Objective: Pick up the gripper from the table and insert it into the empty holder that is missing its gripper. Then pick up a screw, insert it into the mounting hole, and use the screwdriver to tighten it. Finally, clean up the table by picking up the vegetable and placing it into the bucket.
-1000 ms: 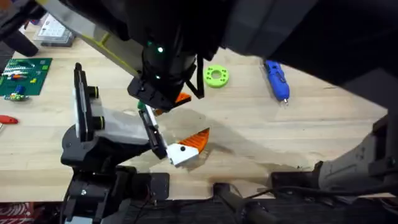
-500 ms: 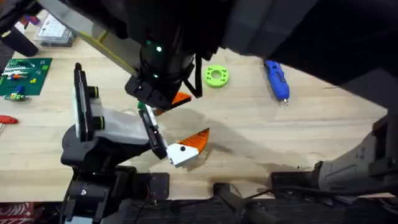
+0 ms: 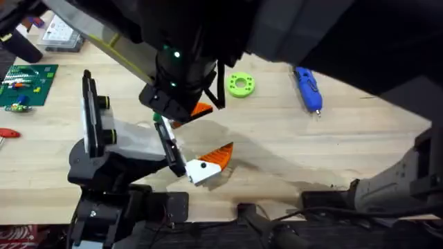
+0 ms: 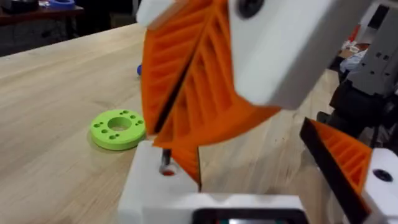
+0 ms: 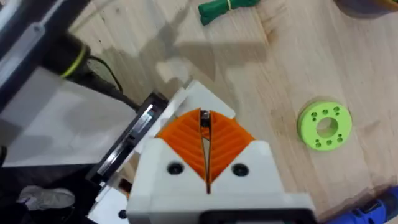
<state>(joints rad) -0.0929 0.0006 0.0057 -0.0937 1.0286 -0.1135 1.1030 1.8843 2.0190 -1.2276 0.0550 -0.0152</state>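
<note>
The holder is your left gripper, held up over the table (image 3: pixel 277 149) near the front-left edge. A white-and-orange gripper (image 3: pixel 204 166) already sits at its end, so I judge the screw step is in hand. Your right gripper (image 5: pixel 204 115) hangs just above the holder's black plate, its orange pads pinched narrow on the screw (image 5: pixel 204 126). The grip is thin and only at the pad tips, so the screw could tilt or slip out if you come down off the hole's line. It would then drop into the holder's gaps or roll across the table. A hard push could also shove the holder sideways. The screwdriver (image 3: pixel 308 90) lies well apart toward the far-right side, beyond the green ring (image 3: pixel 241 85), so keep the screw seated while you fetch it. The vegetable (image 5: pixel 227 7) lies on the bare table. The dark rim (image 5: pixel 367 5) near it may be the bucket, but its inside is hidden. You cannot tell what the clear box (image 3: pixel 59 34) at the far-left corner holds.
</note>
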